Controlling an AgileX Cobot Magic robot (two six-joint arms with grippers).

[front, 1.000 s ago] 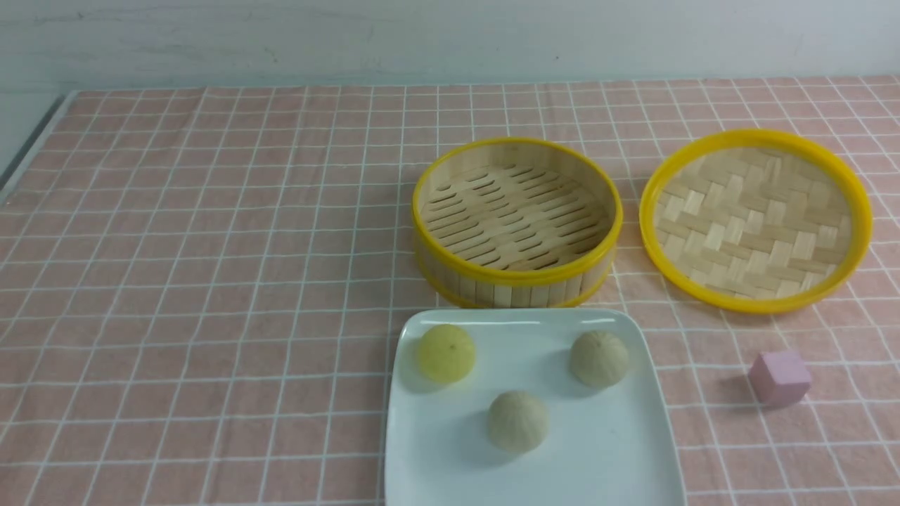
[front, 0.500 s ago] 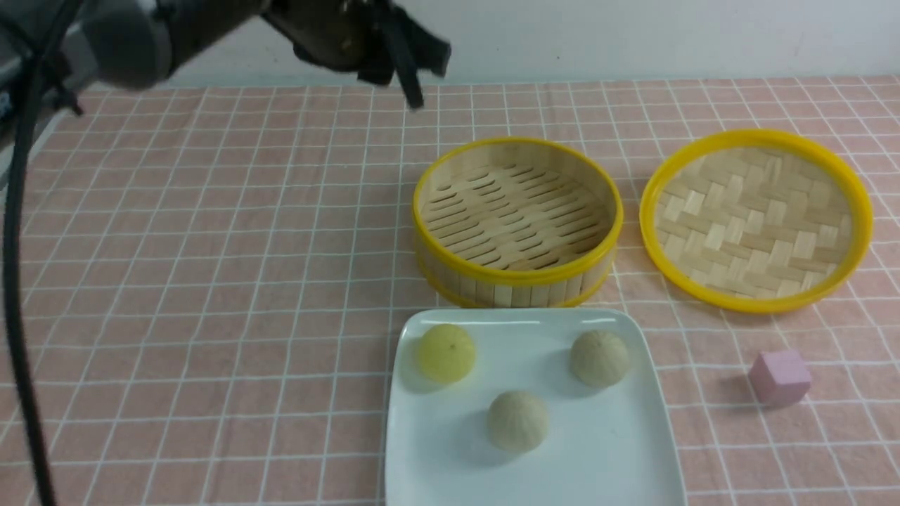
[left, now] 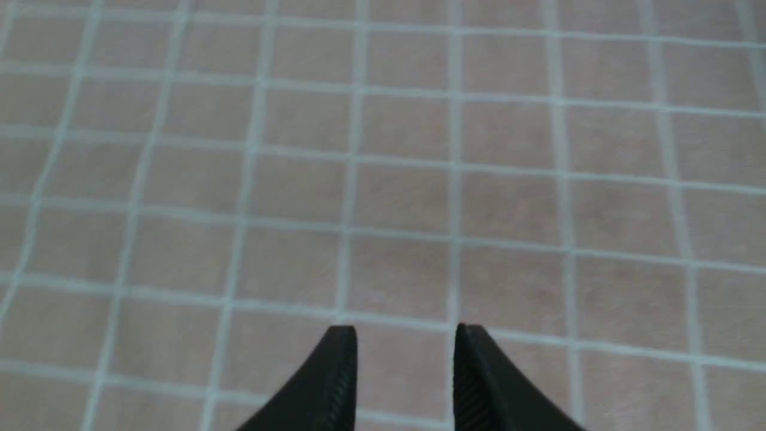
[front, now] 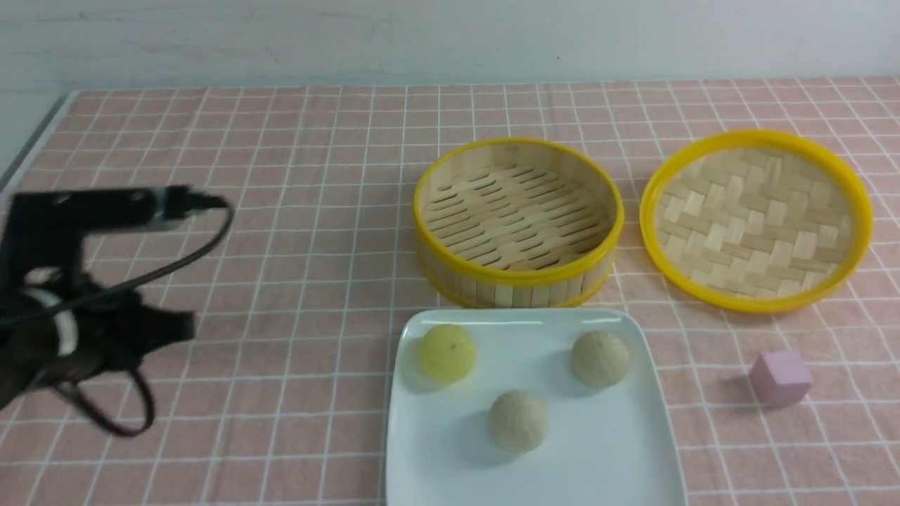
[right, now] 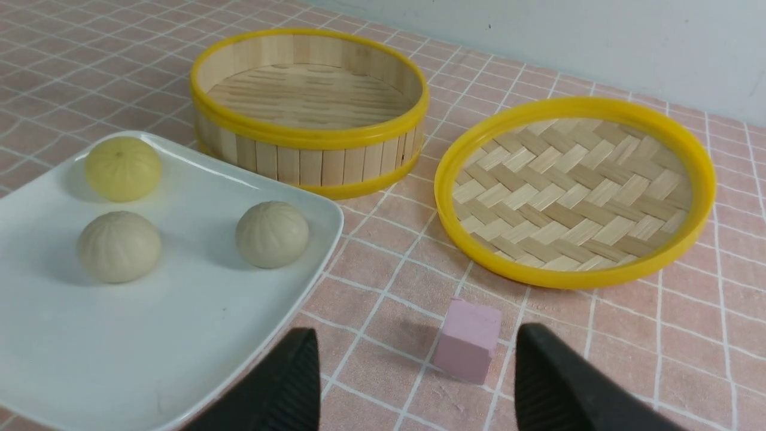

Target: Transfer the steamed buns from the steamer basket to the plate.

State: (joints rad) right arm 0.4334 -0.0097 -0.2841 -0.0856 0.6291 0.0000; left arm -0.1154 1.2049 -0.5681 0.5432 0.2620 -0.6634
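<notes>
Three steamed buns (front: 519,420) lie right of left gripper (front: 176,327).

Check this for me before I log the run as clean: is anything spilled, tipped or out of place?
Nothing spilled or damaged. All three steamed buns sit on the plate; the steamer basket stands upright and empty. The only stray is a small pink cube on the cloth beside the plate, below the woven lid.
</notes>
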